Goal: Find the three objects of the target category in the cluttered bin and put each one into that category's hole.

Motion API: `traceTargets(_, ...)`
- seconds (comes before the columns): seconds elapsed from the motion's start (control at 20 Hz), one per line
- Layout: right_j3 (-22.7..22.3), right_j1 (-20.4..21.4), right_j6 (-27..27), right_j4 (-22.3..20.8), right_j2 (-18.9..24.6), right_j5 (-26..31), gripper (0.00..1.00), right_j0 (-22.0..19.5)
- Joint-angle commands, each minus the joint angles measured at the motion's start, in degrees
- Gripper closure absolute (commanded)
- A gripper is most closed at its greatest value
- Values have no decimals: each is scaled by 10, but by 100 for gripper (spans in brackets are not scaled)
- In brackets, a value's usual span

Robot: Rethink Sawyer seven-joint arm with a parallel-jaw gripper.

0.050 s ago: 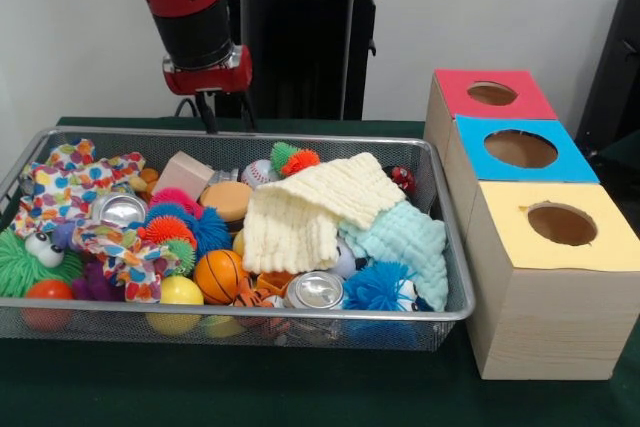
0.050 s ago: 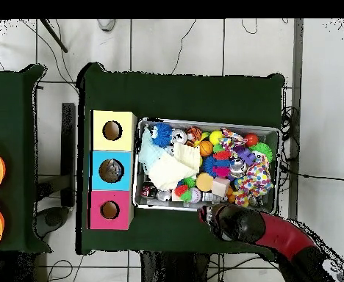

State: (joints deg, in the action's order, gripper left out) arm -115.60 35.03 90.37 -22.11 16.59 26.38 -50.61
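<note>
Hovering: gripper [image 1: 225, 115] above bin [image 1: 440, 247] far rim | jaws wide open, empty, touching nothing

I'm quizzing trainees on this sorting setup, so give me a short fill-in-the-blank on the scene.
1. The box nearest the front camera has a ___ top.
2. The middle box's top is ___.
3. The cream cloth lies inside the wire ___.
4. The gripper hangs over the bin's ___ rim.

Missing: yellow; blue; bin; far

looks like a robotics lab, pedestal arm [image 1: 190, 17], green-covered table [image 2: 182, 92], loose cables [image 2: 307, 158] over tiled floor [image 2: 318, 88]
</note>
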Motion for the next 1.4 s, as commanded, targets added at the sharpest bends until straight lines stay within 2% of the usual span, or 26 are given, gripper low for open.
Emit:
traceTargets(0.05, 101, -33, -31, -41, 51, -31, 0, -1)
traceTargets(0.3, 11, 85, 31, -22, 23, -22, 0, 26)
traceTargets(0.5, -36, 163, 44, 1, 14, 6, 0, 40)
traceTargets(0.65, -53, 198, 47, 13, 10, 21, 0, 49)
traceTargets(0.8, -52, 211, 40, 19, 13, 30, 0, 49)
traceTargets(0.9, -42, 205, 28, 17, 19, 29, 0, 44)
traceTargets(1.15, 38, 109, -14, -8, 36, 26, 0, 21)
traceTargets(1.4, 77, 50, -35, -27, 46, 7, 0, 4)
